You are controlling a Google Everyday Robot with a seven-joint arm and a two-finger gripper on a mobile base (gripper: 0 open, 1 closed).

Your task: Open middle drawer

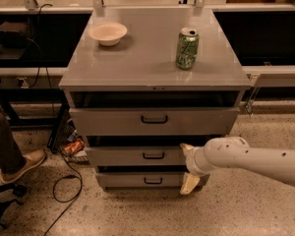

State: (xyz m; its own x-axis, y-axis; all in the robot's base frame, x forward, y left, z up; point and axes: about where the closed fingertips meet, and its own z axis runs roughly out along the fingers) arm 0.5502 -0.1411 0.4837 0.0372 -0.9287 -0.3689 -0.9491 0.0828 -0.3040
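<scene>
The grey cabinet has three drawers. The middle drawer [137,156] is grey metal with a small black loop handle [153,155]; its front stands slightly out from the cabinet body. My gripper [187,166] is at the right end of the middle drawer's front, to the right of the handle. Its two cream fingers are spread, one at the drawer's upper edge [186,148] and one hanging low in front of the bottom drawer [190,184]. It holds nothing. My white arm [255,159] reaches in from the right.
The larger top drawer [154,120] and smaller bottom drawer [142,180] flank the middle one. A green can [187,48] and a white bowl [107,33] stand on the cabinet top. A person's leg and shoe [24,162], a chair base and cables are on the floor at left.
</scene>
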